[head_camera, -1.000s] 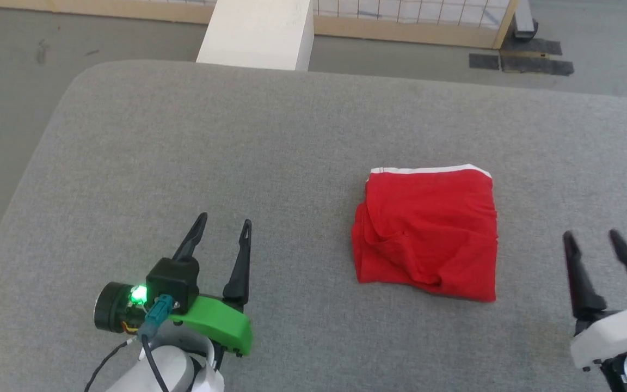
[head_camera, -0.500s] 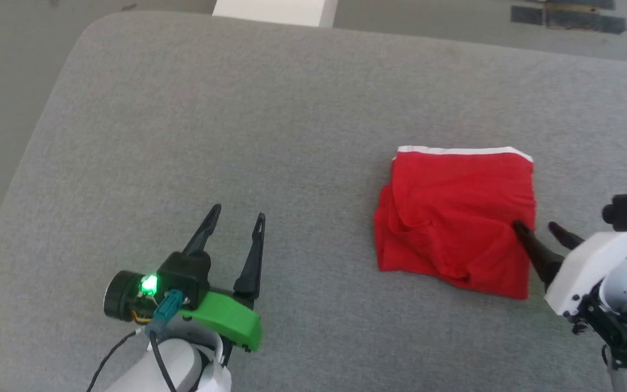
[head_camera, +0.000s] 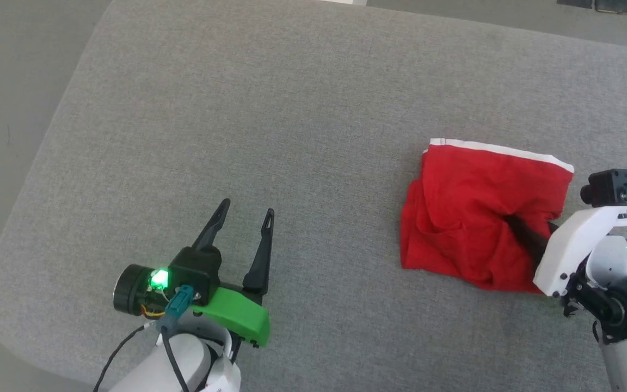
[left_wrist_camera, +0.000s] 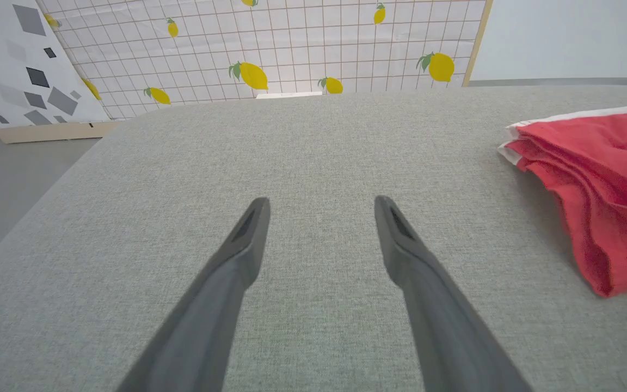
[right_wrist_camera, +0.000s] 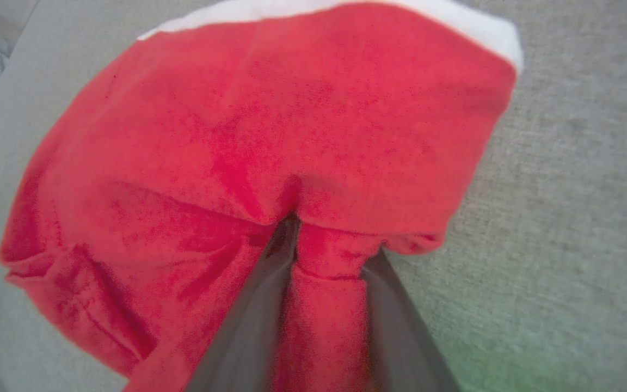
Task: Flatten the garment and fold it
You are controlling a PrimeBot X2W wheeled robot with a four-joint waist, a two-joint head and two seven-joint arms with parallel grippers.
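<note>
On the right part of the grey padded counter (head_camera: 292, 109): the garment (head_camera: 477, 218), red, folded into a rough rectangle lying flat on the cover, with a white band (head_camera: 501, 148) along its far edge and creases and a loose bulge toward its near left side. At its right edge, the right hand (head_camera: 515, 223), reaching leftward into the cloth. From the right wrist view: a ridge of red fabric clamped between the two dark fingers (right_wrist_camera: 248, 316), cloth puckered just past their tips, so grasping the garment. Well apart to the left, near the counter's front edge, the left hand (head_camera: 247, 207), released, fingers spread wide over bare grey cover with nothing between them, and a green light (head_camera: 157, 279) lit behind them. From the left wrist view: the garment's layered edge at far right, and a lemon-print panel (left_wrist_camera: 292, 43) beyond the counter's far end.
</note>
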